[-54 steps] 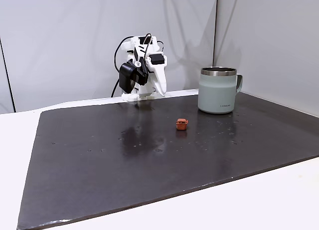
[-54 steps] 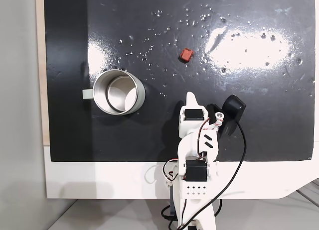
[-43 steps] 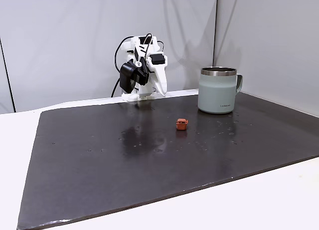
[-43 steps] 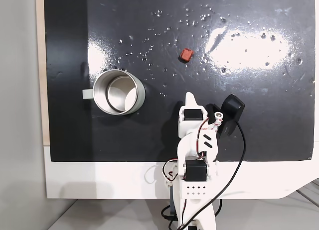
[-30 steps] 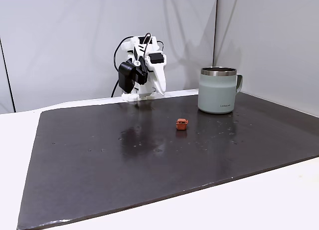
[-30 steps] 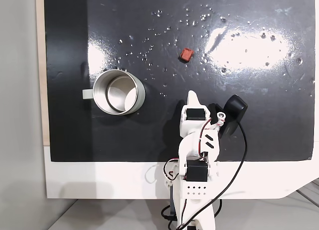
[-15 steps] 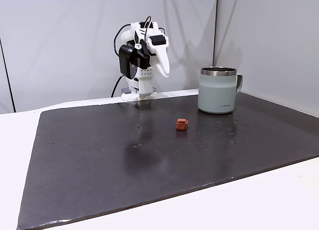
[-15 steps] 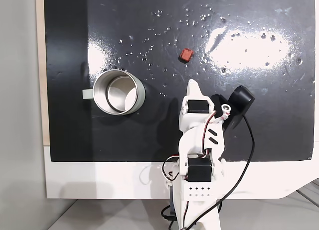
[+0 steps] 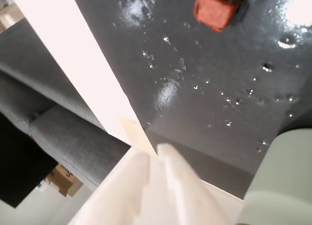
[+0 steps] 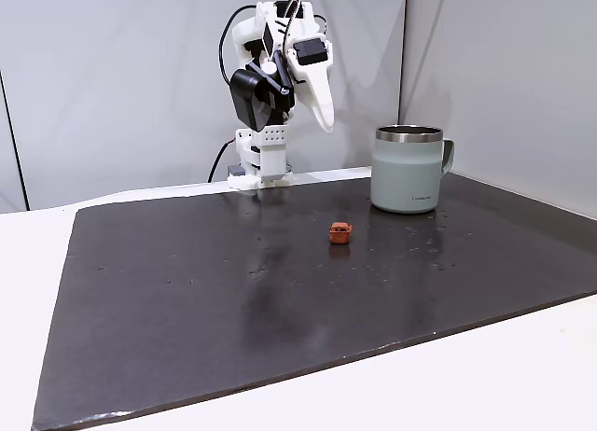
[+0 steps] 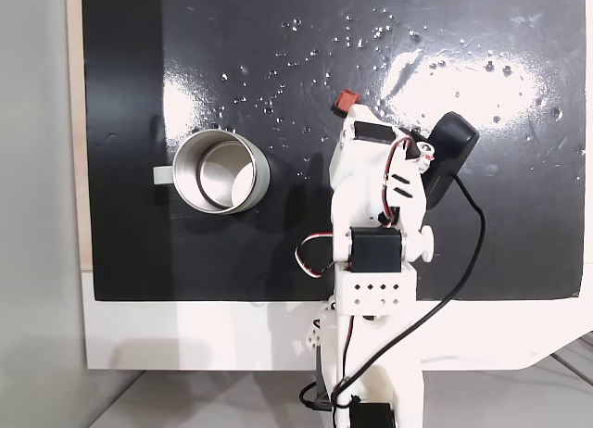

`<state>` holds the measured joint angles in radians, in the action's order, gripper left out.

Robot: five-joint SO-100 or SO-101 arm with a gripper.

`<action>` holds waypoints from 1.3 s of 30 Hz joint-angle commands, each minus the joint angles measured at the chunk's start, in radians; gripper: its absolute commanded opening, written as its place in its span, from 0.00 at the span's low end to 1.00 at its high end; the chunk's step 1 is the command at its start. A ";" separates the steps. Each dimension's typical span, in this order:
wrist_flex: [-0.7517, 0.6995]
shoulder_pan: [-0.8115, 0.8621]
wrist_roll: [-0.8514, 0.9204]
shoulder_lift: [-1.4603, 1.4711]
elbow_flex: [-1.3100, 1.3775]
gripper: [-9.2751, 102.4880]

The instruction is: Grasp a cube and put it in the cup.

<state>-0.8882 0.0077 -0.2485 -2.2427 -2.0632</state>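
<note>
Cube (image 10: 340, 232): centre of frame on dark table (image 10: 187, 291), free, left of cup (image 10: 407, 169).
Tool (image 10: 326, 120): raised at upper centre, fingers together.
Next: spread fingers, descend squarely over cube, straddle it before closing.

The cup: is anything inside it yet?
In a fixed view from above, the cup shows bare steel inside, nothing in it. The cube lies on the dark mat, partly covered by the arm.
</note>
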 commanded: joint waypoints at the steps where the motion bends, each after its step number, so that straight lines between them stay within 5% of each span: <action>1: -0.057 -0.005 -0.037 0.092 0.186 0.08; 20: -0.411 -0.006 -0.155 0.646 0.726 0.08; 39: -0.489 0.015 -0.229 0.884 0.888 0.08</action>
<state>-1.3668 0.0430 -0.4878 -1.3514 -1.2410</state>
